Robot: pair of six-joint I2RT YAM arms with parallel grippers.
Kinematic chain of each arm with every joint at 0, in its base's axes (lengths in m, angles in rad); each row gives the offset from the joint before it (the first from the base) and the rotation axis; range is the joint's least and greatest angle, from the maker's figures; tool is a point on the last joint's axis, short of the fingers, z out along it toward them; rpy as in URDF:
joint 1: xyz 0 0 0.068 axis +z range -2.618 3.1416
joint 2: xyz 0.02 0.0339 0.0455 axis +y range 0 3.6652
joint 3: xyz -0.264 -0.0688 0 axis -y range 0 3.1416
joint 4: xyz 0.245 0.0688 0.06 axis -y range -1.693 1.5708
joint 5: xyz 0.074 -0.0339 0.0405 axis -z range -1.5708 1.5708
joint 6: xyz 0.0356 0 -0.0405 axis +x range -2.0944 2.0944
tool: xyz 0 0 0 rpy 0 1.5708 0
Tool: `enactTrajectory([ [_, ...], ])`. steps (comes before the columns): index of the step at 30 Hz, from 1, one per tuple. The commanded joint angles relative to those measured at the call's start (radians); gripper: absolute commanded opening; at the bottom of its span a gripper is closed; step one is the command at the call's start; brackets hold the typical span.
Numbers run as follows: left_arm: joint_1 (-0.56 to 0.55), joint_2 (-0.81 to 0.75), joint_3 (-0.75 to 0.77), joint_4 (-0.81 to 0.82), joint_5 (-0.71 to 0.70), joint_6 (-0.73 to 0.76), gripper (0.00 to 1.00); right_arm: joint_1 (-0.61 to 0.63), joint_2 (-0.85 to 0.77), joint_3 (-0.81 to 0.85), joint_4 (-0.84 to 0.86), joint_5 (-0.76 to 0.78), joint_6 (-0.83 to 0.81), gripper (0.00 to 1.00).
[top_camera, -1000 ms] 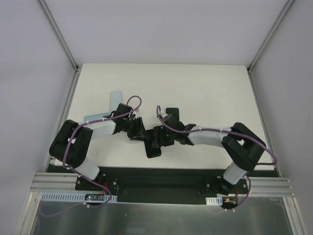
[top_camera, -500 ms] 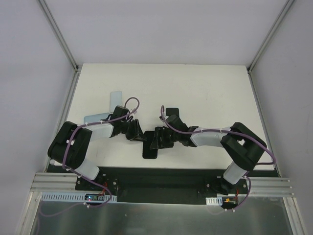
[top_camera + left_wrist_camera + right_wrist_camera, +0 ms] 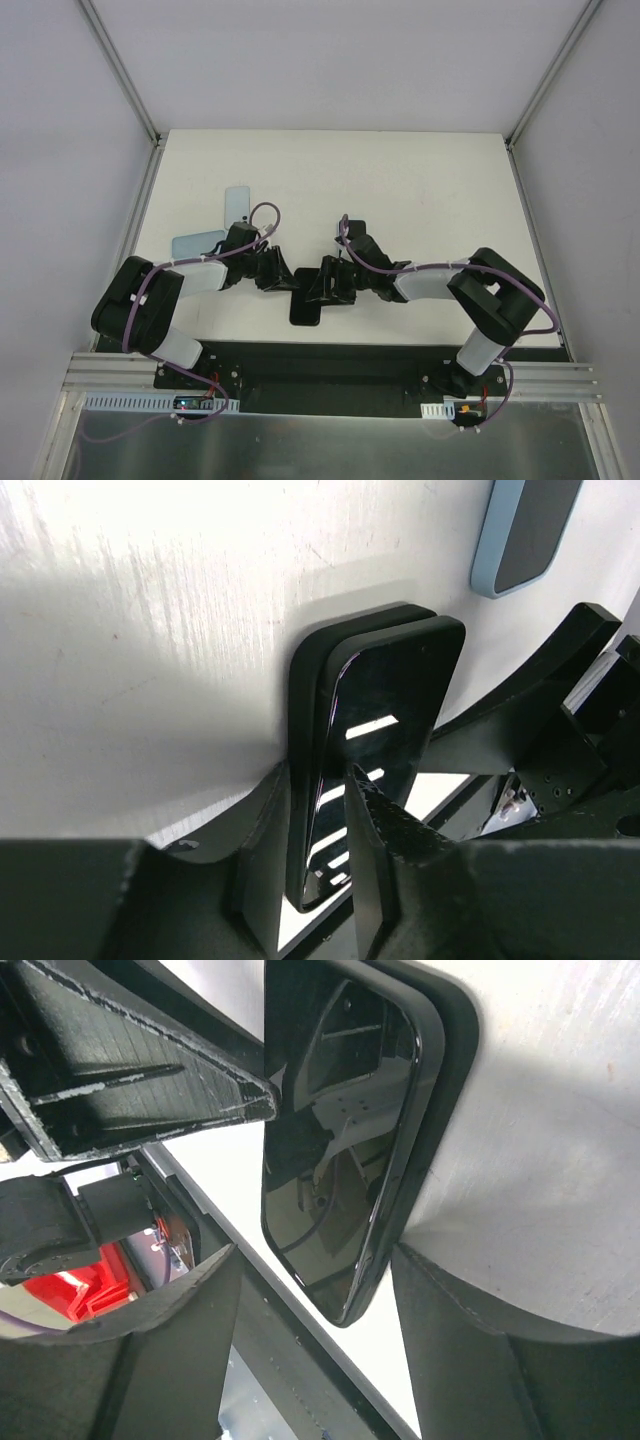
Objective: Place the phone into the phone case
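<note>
We see a lab test cell, plain grey walls [image 3: 350, 60], white desk [image 3: 420, 180], aluminium rail [image 3: 330, 385] at bottom.

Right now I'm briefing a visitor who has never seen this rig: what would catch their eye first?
Both arms meet at the table's near middle, the left gripper and right gripper closing in from either side on a glossy black phone. The phone sits on a black phone case, apparently not fully seated. Behind the left arm lie two pale blue cases, close together.
</note>
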Motion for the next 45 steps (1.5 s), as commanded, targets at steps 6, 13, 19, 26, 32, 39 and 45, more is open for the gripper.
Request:
enactTrajectory([
  [6, -0.042, -0.036, 0.024, -0.074, 0.113, -0.024, 0.45, 0.033, -0.021, 0.063, -0.198, 0.276, -0.107, 0.68],
  [13, -0.042, 0.016, 0.121, -0.187, 0.026, 0.036, 0.47, 0.064, -0.044, 0.114, -0.295, 0.367, -0.151, 0.79],
  [19, -0.033, 0.008, 0.127, -0.229, -0.042, 0.038, 0.45, 0.065, -0.051, 0.140, -0.339, 0.405, -0.200, 0.83],
  [26, -0.028, 0.019, 0.129, -0.229, -0.050, 0.062, 0.42, 0.051, -0.033, 0.160, -0.327, 0.365, -0.248, 0.84],
  [32, -0.028, 0.039, 0.133, -0.224, -0.045, 0.067, 0.38, 0.051, 0.027, 0.191, -0.284, 0.293, -0.251, 0.84],
  [39, -0.026, 0.039, 0.101, -0.174, 0.010, 0.044, 0.24, 0.056, 0.048, 0.198, -0.258, 0.249, -0.231, 0.84],
  [45, -0.020, 0.034, 0.051, -0.077, 0.104, -0.013, 0.15, 0.027, 0.039, 0.175, -0.133, 0.082, -0.138, 0.85],
])
